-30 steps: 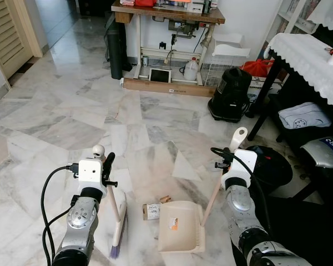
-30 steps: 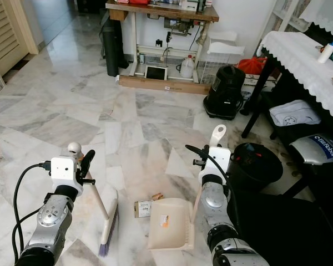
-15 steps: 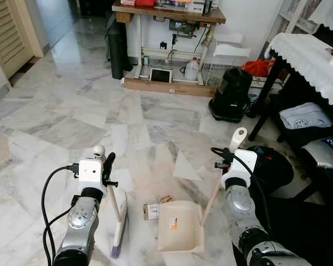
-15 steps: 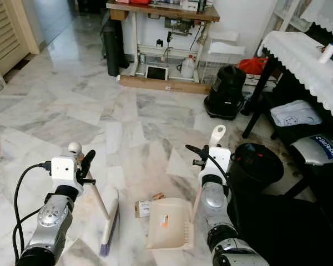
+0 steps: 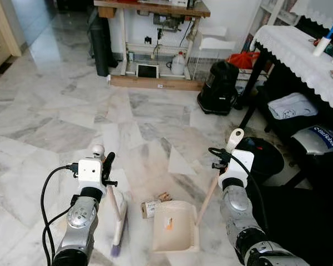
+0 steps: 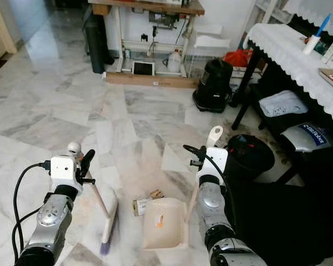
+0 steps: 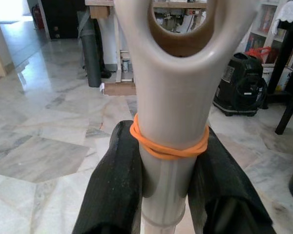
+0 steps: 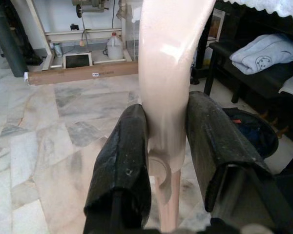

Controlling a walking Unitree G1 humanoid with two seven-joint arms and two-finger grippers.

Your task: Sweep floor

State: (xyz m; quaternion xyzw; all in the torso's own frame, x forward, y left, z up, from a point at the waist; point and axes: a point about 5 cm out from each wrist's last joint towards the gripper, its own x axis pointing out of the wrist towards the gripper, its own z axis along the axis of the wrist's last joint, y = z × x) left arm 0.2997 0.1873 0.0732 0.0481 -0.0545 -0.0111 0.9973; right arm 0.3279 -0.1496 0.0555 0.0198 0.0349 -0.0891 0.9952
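My left gripper [image 5: 104, 167] is shut on the cream handle of a broom [image 5: 120, 220], whose purple bristles rest on the marble floor at the lower left. An orange rubber band [image 7: 168, 146] circles the handle between the black fingers [image 7: 118, 185]. My right gripper [image 5: 226, 166] is shut on the slanted handle of a cream dustpan [image 5: 175, 227] that lies flat on the floor between the arms. In the right wrist view the fingers [image 8: 124, 161] clamp that handle. A small carton [image 5: 150, 208] and a brown scrap [image 5: 165, 196] lie at the dustpan's far left corner.
A black bin [image 5: 263, 158] stands just right of my right arm. Further back are a black vacuum [image 5: 219, 88], a table with a white cloth [image 5: 299, 50] and a sewing table [image 5: 150, 8] with a long cardboard box [image 5: 155, 83] under it. Open marble floor spreads ahead and left.
The whole view has shifted a little, so the camera has moved. Both grippers keep their hold, and the broom, dustpan and scraps stay about where they were.
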